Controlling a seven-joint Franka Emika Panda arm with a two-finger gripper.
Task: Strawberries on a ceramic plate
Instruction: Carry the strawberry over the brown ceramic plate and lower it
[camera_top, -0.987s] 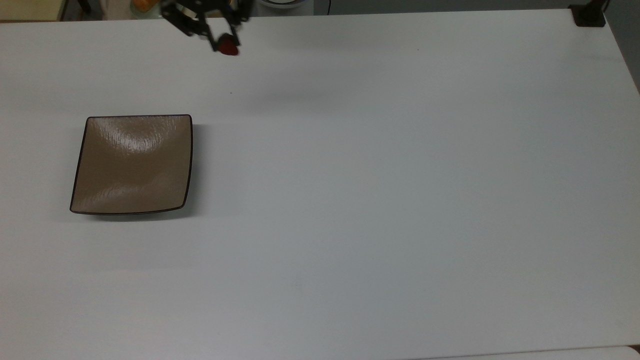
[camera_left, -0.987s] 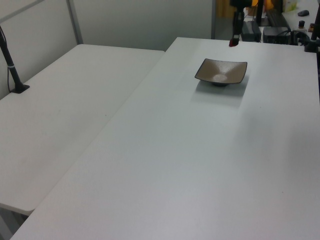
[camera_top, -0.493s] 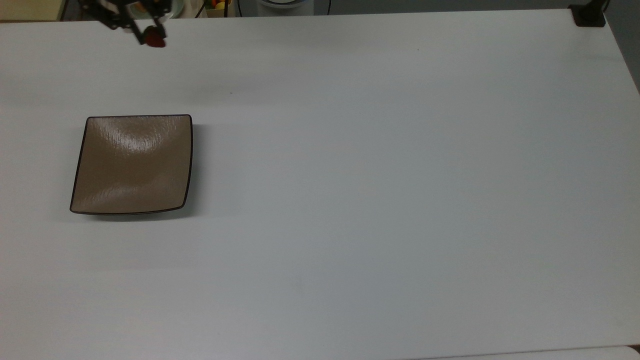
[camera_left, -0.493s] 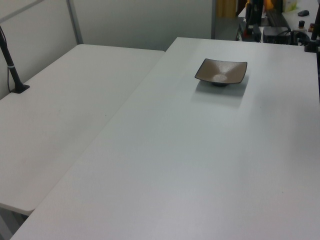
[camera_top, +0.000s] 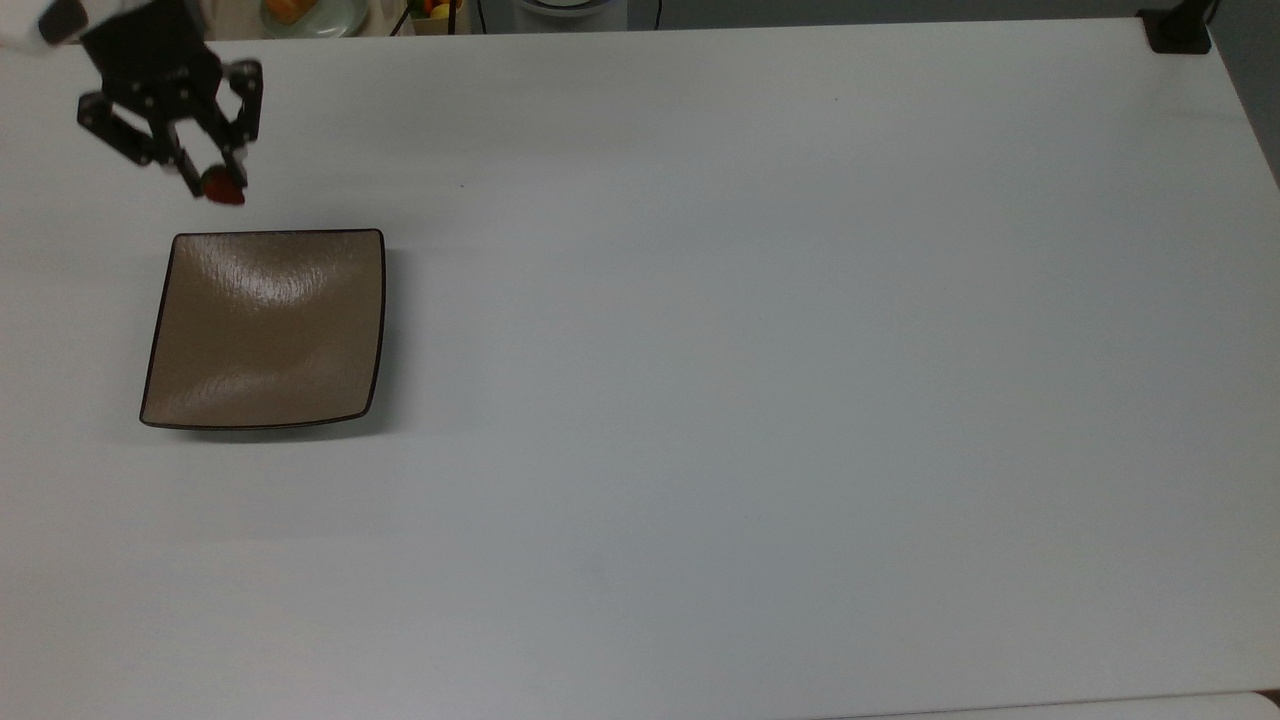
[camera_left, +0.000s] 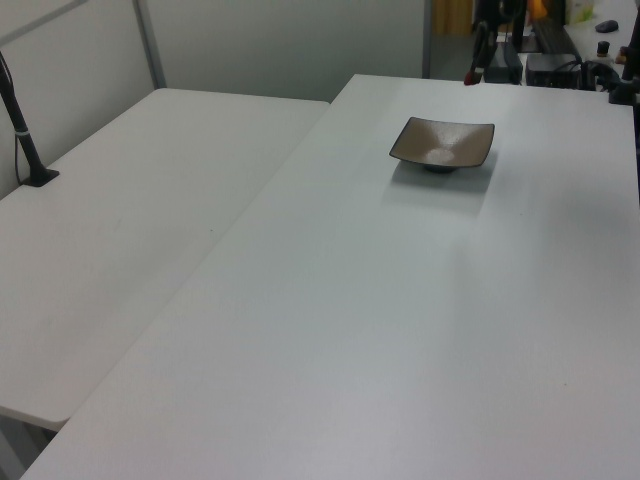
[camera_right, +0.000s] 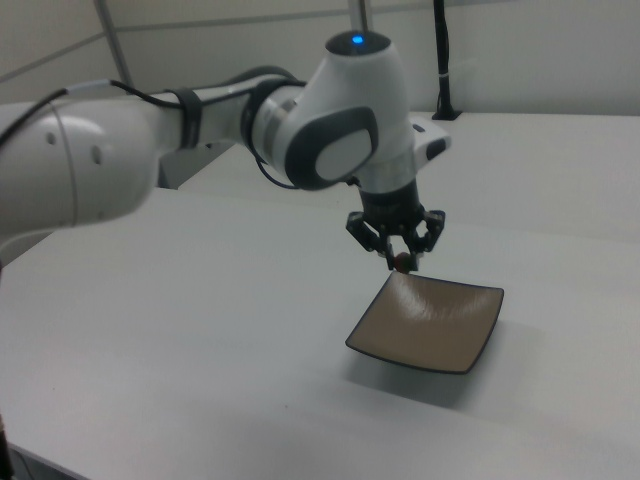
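The hand (camera_top: 213, 183) grips the strawberry (camera_top: 223, 187) between its two fingertips, the red fruit pinched at the very tip of the black fingers. In the top view it hangs above the table (camera_top: 760, 330) just beyond the ceramic plate's (camera_top: 262, 330) far edge, toward the top view's left corner of that edge, and the berry does not touch the plate. In the right view the hand (camera_right: 401, 260) points straight down from the white arm (camera_right: 200, 150), with the strawberry (camera_right: 402, 264) raised above the far rim of the ceramic plate (camera_right: 428, 322).

The square tan-brown plate sits flat on the white table, in the top view's left half, its glossy rippled glaze catching light and its thin dark rim showing on all four sides. Nothing lies on it.

In the left view the plate (camera_left: 442, 144) stands far back on the table (camera_left: 400, 300), and the hand (camera_left: 474, 66) shows as a dark shape beyond it near the table's far edge. A second white table (camera_left: 120, 230) adjoins on the left view's left.
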